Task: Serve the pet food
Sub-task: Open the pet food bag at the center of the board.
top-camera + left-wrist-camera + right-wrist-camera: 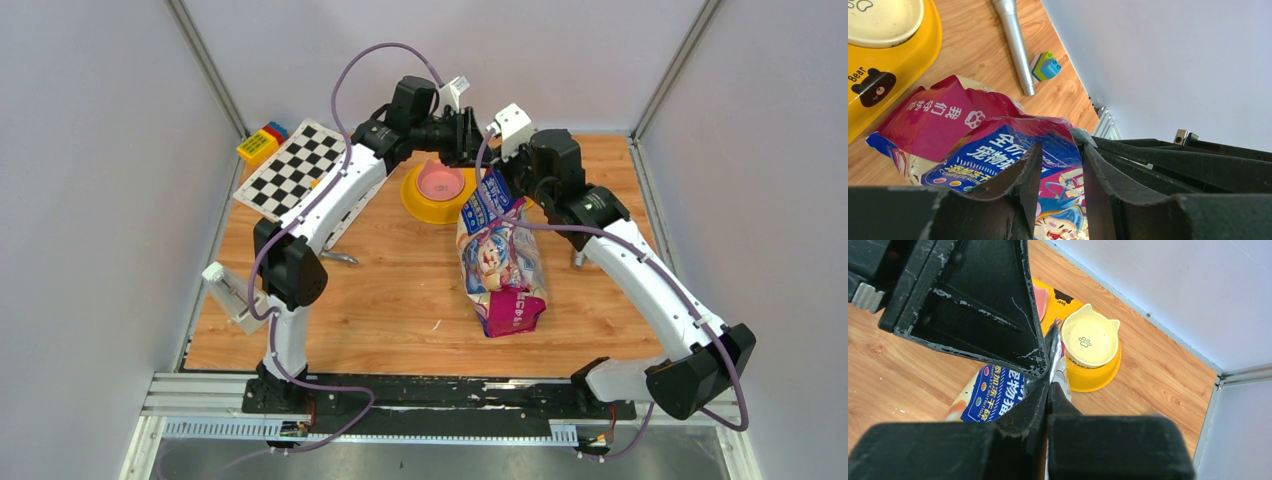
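Right gripper first: its fingers are pressed tight together on the silvery top edge of the pet food bag, so that one's got a proper pinch. The left gripper is right next to it at the same top edge. Its fingers are partly spread with the crumpled blue-and-pink mouth of the bag sitting between them, and I honestly can't tell if the pads are touching the foil.

The bag runs from its pink bottom end on the wooden table up toward the two grippers, with the top end raised just beside the yellow feeder. The kibble itself isn't visible, just the bag.

The feeder has a pink bowl and a cream one with cat ears and a paw print. In the left wrist view, a silver flashlight lies near the wall with a small green-and-blue toy block just beside its end. There's a checkerboard over at the far left of the table.
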`<state>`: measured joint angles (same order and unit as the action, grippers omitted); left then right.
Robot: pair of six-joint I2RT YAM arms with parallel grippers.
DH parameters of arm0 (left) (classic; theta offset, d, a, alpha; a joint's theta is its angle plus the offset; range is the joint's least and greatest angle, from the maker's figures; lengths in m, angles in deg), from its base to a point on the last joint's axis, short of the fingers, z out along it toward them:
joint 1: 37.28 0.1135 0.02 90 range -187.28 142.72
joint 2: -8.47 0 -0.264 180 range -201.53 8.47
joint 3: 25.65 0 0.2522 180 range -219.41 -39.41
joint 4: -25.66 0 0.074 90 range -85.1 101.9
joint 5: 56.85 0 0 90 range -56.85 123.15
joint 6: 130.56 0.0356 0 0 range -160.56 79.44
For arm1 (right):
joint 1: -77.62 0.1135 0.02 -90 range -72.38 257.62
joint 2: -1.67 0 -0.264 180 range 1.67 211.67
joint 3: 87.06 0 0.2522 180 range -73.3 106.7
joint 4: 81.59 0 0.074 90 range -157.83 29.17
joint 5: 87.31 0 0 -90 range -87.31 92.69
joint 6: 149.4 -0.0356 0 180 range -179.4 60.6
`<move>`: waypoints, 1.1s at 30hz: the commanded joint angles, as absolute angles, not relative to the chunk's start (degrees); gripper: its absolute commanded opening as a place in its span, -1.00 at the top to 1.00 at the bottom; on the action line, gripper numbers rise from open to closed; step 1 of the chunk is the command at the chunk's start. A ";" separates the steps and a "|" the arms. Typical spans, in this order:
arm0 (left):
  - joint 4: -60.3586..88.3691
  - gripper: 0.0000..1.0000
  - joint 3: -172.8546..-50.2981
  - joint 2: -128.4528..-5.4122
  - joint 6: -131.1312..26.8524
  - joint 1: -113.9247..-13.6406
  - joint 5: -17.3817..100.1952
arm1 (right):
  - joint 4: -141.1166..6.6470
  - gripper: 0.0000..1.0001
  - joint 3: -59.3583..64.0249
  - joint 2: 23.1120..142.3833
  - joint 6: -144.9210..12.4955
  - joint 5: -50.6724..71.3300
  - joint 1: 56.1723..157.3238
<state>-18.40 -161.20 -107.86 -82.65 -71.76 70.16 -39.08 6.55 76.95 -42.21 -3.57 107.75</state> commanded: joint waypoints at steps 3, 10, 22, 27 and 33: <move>-20.09 0.20 -162.07 -105.38 -81.15 -71.99 69.02 | -42.58 1.00 8.77 75.91 -41.05 -6.88 107.97; -19.85 0.24 -162.65 -106.24 -81.19 -71.99 69.00 | -41.36 1.00 8.17 75.08 -40.14 -2.25 109.17; -25.63 0.46 -164.78 -108.12 -79.29 -71.95 62.11 | -45.72 1.00 3.83 75.35 -29.73 -11.91 116.16; -27.11 0.42 -165.79 -108.43 -78.94 -71.98 60.04 | -48.28 1.00 1.79 75.42 -24.53 -15.98 118.78; -28.45 0.46 -166.42 -108.46 -78.29 -72.53 58.58 | -49.53 1.00 1.73 75.69 -22.47 -16.85 120.26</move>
<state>-27.39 -164.22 -107.88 -80.55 -72.18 62.97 -46.07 1.20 76.95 -25.03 -16.91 118.33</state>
